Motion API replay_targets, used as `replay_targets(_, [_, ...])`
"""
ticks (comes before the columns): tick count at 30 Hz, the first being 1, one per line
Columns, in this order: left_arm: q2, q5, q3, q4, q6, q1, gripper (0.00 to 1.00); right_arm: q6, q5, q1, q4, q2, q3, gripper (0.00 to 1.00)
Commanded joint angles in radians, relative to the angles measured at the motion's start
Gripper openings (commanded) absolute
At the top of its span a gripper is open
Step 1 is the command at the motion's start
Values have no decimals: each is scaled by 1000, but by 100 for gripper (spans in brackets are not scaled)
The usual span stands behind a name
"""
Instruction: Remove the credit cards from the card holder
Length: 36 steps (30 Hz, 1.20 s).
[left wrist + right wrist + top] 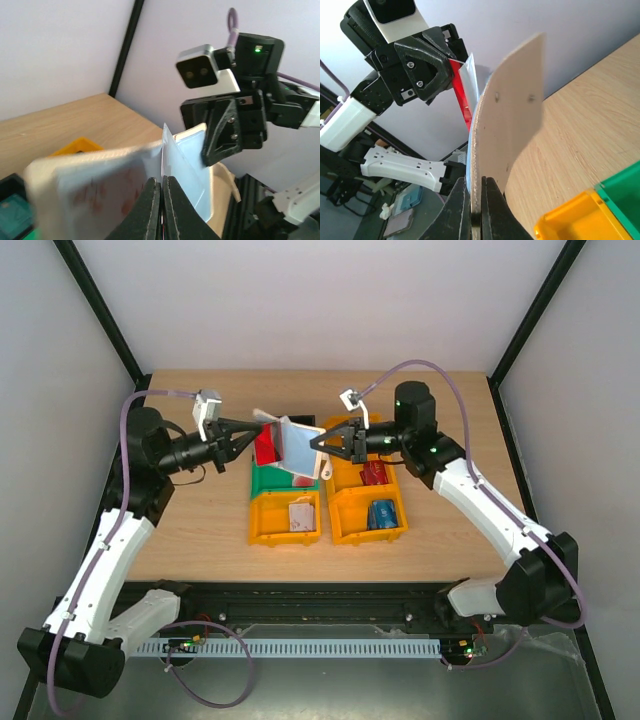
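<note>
The card holder (298, 448), pale grey-blue with tan edges, hangs in the air above the bins, between both grippers. My right gripper (318, 443) is shut on its right edge; the right wrist view shows the jaws (476, 202) pinching the holder's tan back (512, 115). My left gripper (254, 439) is shut on a red card (265, 446) that sticks out of the holder's left side. The red card (461, 92) shows beside the left fingers (427, 75). In the left wrist view the jaws (162, 192) pinch a thin card edge in front of the holder (192, 157).
Below the holder stand an orange bin (262, 525) holding a white-pink card (300, 515), a green bin (262, 480), and a second orange bin (345, 525) holding a red card (373, 472) and a blue card (381, 513). The wooden table (200, 510) lies all round.
</note>
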Motion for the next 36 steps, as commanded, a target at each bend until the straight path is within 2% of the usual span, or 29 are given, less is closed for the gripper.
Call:
replay_targets(1, [-4, -35, 27, 0, 38, 28, 2, 12, -2, -27, 18, -57, -34, 2])
replay_targets(6, [-2, 13, 7, 70, -39, 28, 2, 87, -18, -27, 119, -57, -52, 2])
replay_targets(13, [5, -7, 36, 34, 7, 31, 2, 86, -18, -29, 117, -57, -55, 1])
replay_targets(21, [16, -109, 93, -103, 212, 66, 2, 28, -2, -55, 26, -73, -58, 2])
replay_targets(29, [-3, -32, 80, -67, 172, 66, 2, 37, 8, -69, 27, -68, -59, 2])
replay_targets(33, [-35, -95, 78, -71, 296, 65, 2, 40, 77, -91, -4, -60, -58, 2])
replay_targets(36, [-84, -141, 47, -108, 531, 36, 2, 66, 117, -117, -7, -51, -60, 2])
